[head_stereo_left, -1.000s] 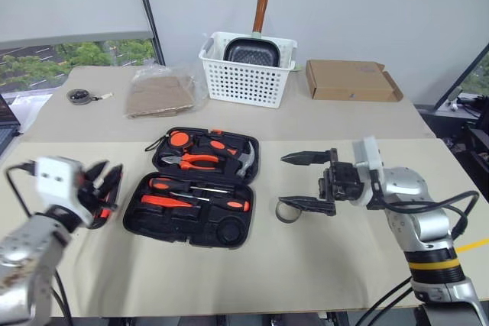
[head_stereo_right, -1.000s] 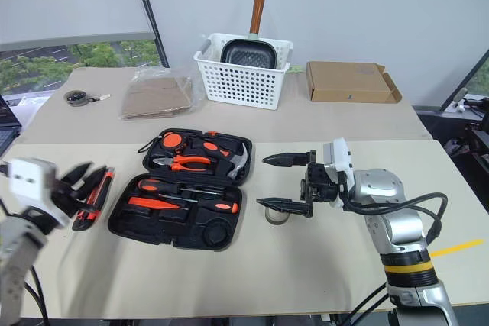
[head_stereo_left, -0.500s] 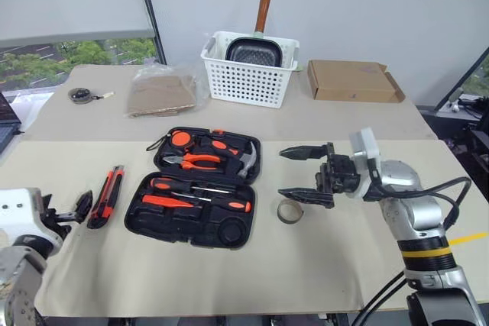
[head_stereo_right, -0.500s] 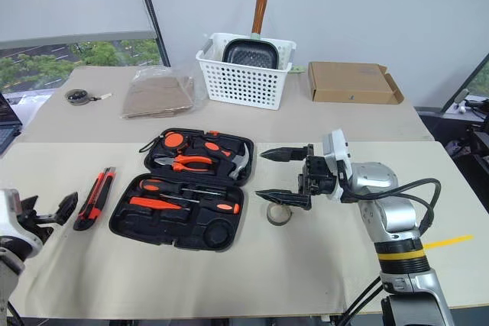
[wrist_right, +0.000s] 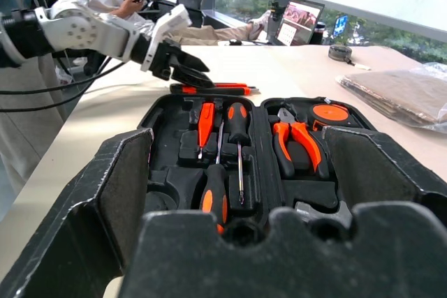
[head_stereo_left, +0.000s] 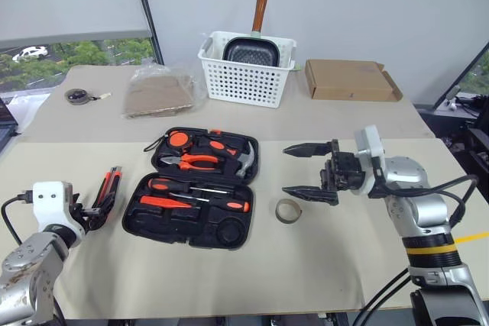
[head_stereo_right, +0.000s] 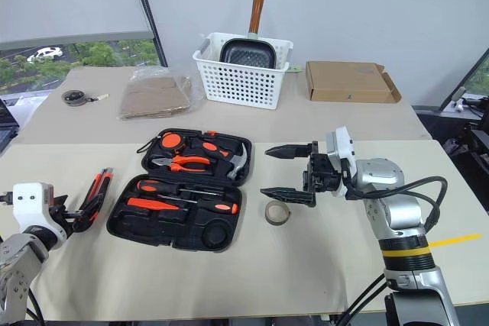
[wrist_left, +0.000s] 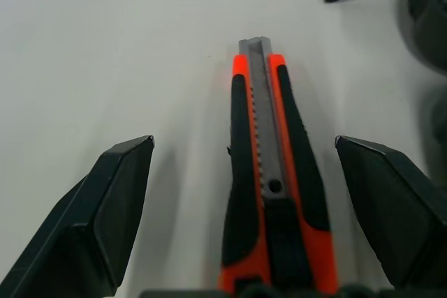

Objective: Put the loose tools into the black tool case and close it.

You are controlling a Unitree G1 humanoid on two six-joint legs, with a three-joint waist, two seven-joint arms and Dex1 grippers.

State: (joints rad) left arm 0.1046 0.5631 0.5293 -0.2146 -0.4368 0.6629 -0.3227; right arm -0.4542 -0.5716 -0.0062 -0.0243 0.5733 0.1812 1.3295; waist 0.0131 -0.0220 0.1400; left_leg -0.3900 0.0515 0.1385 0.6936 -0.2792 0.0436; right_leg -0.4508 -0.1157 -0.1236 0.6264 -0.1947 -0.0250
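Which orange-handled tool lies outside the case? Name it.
The utility knife, flat on the table left of the black tool case, between the open left gripper's fingers. The other orange-handled tools sit in the case's slots.

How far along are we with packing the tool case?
Done: both long screwdrivers sit in their slots in the open tool case. In hand: nothing yet; the left gripper is open, astride the utility knife on the table. Left: knife, tape roll beside the open right gripper, then closing.

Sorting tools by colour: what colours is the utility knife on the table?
Orange and black, with a grey blade slider; the utility knife shows best in the left wrist view.
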